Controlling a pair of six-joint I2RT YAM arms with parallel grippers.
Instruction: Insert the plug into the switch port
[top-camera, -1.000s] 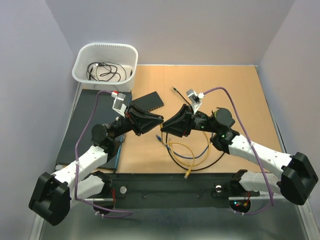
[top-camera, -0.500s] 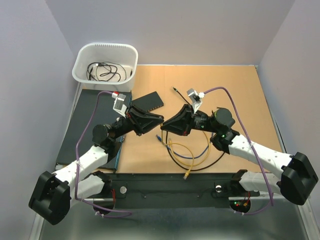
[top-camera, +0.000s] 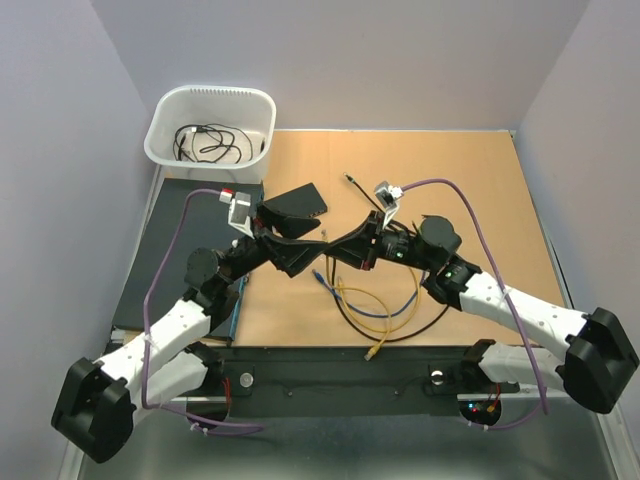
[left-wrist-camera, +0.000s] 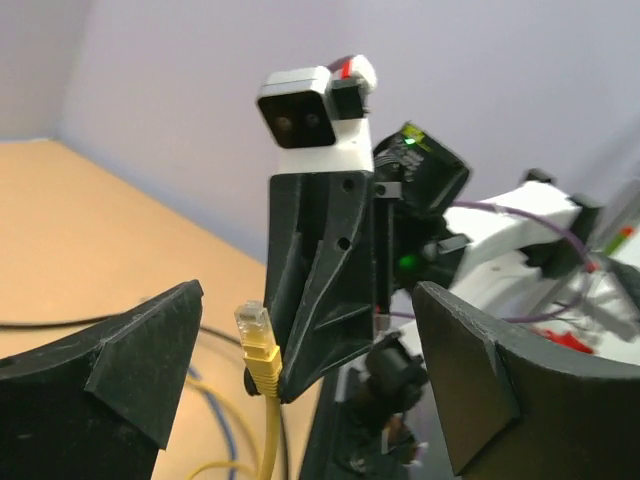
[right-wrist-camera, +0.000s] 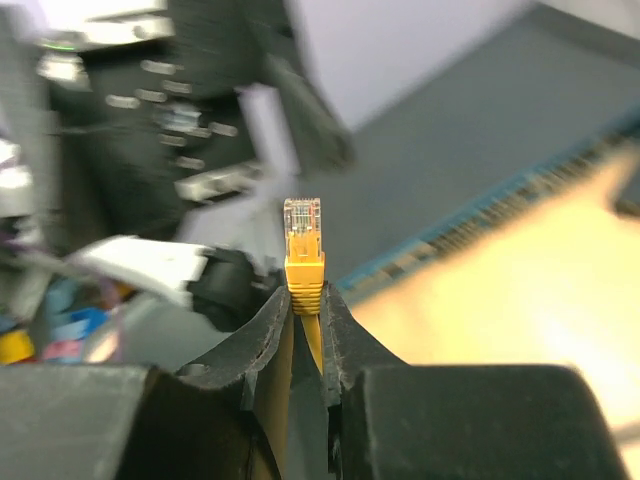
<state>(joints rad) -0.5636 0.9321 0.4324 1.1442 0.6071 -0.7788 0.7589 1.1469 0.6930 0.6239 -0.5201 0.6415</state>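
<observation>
My right gripper (right-wrist-camera: 305, 295) is shut on a yellow plug (right-wrist-camera: 303, 250), whose clear tip sticks up past the fingertips. The left wrist view shows the same plug (left-wrist-camera: 255, 340) held at the tip of the right gripper, and its yellow cable (top-camera: 365, 300) trails down to the table. My left gripper (top-camera: 308, 246) faces it with jaws wide open and nothing between them. The black switch box (top-camera: 296, 200) lies just behind the left gripper. Its ports can just be made out.
A white bin (top-camera: 210, 125) with black cables stands at the back left. A dark mat (top-camera: 170, 260) lies along the table's left side. Blue (top-camera: 318, 275) and black (top-camera: 400, 312) cables loop under the right arm. A black connector (top-camera: 350, 180) lies behind it.
The left jaws have sprung wide open at the spot where the two grippers met. The right gripper has closed on the yellow plug and keeps it.
</observation>
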